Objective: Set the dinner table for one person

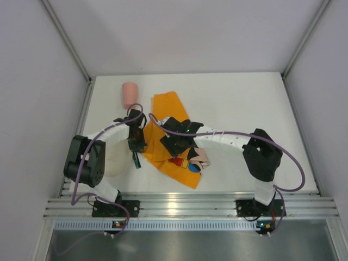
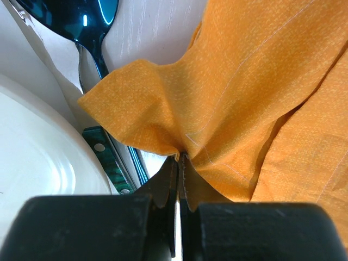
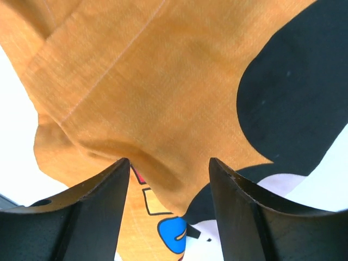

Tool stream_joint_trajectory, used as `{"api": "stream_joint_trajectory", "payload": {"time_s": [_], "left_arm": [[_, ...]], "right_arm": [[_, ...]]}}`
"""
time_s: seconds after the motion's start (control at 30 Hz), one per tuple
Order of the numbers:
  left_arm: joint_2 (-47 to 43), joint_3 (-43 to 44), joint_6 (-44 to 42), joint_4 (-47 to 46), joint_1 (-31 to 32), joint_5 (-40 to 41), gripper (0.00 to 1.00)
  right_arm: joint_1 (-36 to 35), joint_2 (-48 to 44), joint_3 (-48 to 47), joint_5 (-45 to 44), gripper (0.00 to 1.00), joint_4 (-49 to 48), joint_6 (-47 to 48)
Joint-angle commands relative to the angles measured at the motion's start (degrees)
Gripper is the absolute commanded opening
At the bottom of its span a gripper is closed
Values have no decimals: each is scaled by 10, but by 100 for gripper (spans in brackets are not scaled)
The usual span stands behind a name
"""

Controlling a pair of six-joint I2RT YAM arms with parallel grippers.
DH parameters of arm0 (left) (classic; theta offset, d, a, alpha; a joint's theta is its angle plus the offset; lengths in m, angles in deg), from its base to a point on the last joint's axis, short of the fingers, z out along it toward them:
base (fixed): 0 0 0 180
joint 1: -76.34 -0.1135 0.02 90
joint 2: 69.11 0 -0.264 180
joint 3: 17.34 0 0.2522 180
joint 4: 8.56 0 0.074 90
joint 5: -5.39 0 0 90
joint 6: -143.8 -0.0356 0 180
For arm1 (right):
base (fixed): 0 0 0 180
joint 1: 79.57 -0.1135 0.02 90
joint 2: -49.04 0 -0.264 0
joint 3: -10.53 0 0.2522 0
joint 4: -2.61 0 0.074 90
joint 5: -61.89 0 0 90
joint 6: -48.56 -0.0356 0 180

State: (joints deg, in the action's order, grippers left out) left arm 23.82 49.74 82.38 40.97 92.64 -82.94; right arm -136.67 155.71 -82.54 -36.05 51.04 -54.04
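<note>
One orange mat edge clenched in the left end effector; right end effector released over its fold.

The cup, plate and mat crowd left; dinner table free at right.

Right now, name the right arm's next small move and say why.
Probably close the right gripper on the fold of orange mat between its open fingers. The left gripper is already shut on a bunched corner, and the mat lies crumpled on the dinner table, so a second grip would likely let both arms pull it flat.
</note>
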Motion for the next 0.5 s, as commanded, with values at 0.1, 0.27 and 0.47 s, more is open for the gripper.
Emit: {"api": "stream_joint_trajectory", "payload": {"time_s": [0.1, 0.27, 0.47], "left_arm": [[12, 14, 1, 11, 8, 11, 0], [13, 24, -2, 18, 8, 12, 0], [4, 20, -8, 26, 8, 19, 0]], "right_arm": [[4, 22, -30, -6, 63, 1, 3], [3, 32, 14, 21, 67, -33, -2], [-5, 23, 41, 40, 71, -52, -5]]}}
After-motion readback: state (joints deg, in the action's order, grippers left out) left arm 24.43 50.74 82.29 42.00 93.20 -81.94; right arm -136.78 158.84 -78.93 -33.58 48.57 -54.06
